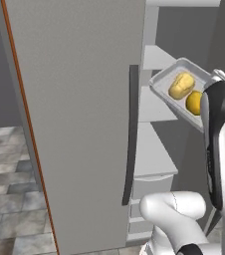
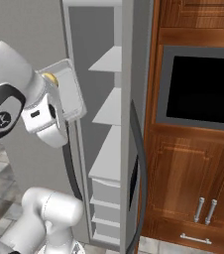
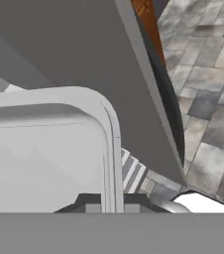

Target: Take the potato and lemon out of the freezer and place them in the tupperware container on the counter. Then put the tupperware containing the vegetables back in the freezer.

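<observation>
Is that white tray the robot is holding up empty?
No, in the left base view the tupperware container holds the potato and the lemon side by side.

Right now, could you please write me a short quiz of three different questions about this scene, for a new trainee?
1. True or false: the potato and the lemon lie inside the tupperware container.
2. Multiple choice: where is the tupperware container? A) on the floor tiles, B) held up in front of the open freezer, C) resting on the lowest freezer shelf.
3. Fill in: the claw is ____ on the container's rim.

Key:
1. True; both sit in the tray, side by side.
2. B; it is in the air, tilted, near the upper shelves.
3. Shut; the rim passes between the two fingertips.
</observation>
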Controlling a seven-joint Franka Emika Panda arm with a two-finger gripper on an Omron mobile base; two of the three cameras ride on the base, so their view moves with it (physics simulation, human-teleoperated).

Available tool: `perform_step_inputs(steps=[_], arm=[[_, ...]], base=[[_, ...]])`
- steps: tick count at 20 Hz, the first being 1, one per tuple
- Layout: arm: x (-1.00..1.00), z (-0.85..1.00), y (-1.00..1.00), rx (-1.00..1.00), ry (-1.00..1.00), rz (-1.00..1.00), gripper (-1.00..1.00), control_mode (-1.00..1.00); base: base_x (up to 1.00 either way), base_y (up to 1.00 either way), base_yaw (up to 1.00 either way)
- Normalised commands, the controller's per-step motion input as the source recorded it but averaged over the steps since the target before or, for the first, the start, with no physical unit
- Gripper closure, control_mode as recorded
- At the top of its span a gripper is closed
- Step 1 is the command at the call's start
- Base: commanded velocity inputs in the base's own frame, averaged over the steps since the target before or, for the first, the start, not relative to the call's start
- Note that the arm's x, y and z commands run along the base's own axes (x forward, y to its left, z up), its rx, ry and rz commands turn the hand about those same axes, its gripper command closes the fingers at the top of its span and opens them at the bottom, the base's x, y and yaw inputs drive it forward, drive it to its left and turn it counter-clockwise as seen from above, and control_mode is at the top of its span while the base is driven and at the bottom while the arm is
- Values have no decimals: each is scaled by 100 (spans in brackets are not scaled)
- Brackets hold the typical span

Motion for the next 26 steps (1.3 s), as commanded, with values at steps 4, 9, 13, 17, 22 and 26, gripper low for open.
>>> perform_step_inputs(steps=[4,9,13,17,22,26], arm=[[32,0,-30,23,0,-20,100,-100],[46,0,-7,25,0,-13,100,-100],[62,0,0,15,0,-17,100,-100],[71,0,0,12,0,-15,100,-100],[71,0,0,10,-3,-6,100,-100],[72,0,0,10,-9,0,100,-100]], base=[[0,0,0],[0,0,0],[0,0,0],[0,0,0],[0,0,0],[0,0,0]])
